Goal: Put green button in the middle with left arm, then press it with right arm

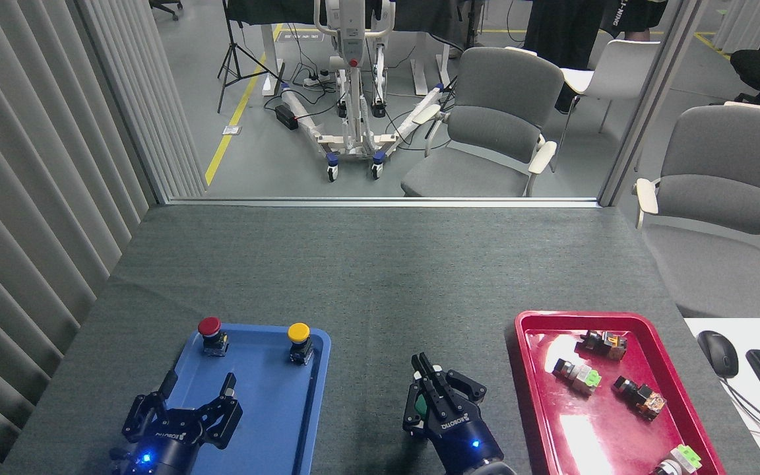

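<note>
Red (209,326), yellow buttons (299,332) in blue tray (274,422)

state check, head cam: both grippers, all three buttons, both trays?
left gripper: open, empty, over the blue tray.
right gripper: fingers together, directly over the green button.
green button: on the cloth between the trays, mostly hidden; pressed or not, cannot tell.
red button: upright in the blue tray.
yellow button: upright in the blue tray.
blue tray: holds two buttons.
red tray: holds several small switch parts.
</note>
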Robot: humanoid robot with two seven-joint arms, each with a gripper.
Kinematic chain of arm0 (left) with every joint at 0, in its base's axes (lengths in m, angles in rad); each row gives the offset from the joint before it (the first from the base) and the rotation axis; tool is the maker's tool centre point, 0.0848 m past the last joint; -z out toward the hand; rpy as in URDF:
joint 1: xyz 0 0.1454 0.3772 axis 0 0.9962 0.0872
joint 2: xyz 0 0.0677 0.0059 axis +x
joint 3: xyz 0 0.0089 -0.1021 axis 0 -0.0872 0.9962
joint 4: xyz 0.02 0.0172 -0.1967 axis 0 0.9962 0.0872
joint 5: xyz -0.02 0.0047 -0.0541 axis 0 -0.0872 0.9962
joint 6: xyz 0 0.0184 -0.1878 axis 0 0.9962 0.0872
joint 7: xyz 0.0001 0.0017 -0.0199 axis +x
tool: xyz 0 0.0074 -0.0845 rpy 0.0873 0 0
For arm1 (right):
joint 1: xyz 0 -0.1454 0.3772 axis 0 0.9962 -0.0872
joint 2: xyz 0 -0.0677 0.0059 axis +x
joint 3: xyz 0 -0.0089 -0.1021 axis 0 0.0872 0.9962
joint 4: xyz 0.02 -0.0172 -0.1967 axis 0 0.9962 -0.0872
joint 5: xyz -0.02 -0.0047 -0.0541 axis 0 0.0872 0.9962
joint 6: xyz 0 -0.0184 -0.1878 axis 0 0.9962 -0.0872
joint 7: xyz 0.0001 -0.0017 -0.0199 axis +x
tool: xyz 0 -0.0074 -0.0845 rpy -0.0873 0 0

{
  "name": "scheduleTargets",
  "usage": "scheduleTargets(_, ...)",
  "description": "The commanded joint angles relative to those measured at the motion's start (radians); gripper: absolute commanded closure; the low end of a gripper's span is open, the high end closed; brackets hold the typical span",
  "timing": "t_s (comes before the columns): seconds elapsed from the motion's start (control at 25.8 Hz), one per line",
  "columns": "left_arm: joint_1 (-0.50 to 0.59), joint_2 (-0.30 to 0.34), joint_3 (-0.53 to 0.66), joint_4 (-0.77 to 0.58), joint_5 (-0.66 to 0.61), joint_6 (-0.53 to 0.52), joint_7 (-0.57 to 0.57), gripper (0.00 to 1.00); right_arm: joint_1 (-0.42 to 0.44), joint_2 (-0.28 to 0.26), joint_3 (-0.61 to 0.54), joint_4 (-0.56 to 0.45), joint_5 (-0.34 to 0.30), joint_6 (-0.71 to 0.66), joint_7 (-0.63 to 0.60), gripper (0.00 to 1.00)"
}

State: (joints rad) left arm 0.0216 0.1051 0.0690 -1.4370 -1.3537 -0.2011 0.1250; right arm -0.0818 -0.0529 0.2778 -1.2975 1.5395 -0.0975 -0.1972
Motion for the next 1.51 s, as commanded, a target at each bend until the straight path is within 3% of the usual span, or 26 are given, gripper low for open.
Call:
scheduleTargets(0.0,0.0,-0.001,0.0,0.0,0.001,0.0,0.001,0.0,-0.006,-0.008,-0.035,-0.008,-0.036,0.044,0.002,0.55)
scheduleTargets(0.08,0.0,-0.001,0.0,-0.002,0.001,0.0,0.002,0.0,-0.009,-0.01,-0.094,-0.006,-0.039,0.053,0.005,0.18)
scheduleTargets(0.12,0.0,-0.001,0.0,-0.002,0.001,0.0,0.002,0.0,-0.009,-0.011,-0.124,-0.005,-0.041,0.053,0.005,0.06)
scheduleTargets(0.15,0.0,-0.001,0.0,-0.002,0.001,0.0,0.001,0.0,-0.009,-0.015,-0.154,-0.002,-0.041,0.05,0.005,0.02)
scheduleTargets(0.39,0.001,-0.002,0.0,-0.003,0.002,0.0,0.002,0.0,0.004,-0.054,-0.235,-0.002,-0.041,0.038,-0.001,0.01)
scheduleTargets(0.85,0.009,-0.004,0.0,-0.013,0.002,0.0,0.012,0.0,0.063,-0.068,-0.33,0.006,-0.041,0.041,-0.067,0.01)
scheduleTargets(1.32,0.008,-0.004,0.0,-0.002,0.002,0.0,0.013,0.0,0.102,-0.085,-0.365,0.0,-0.021,0.042,-0.076,0.0)
scheduleTargets(1.47,0.008,-0.002,0.0,0.0,0.004,0.0,0.012,0.0,0.122,-0.084,-0.365,-0.005,-0.021,0.047,-0.153,0.0)
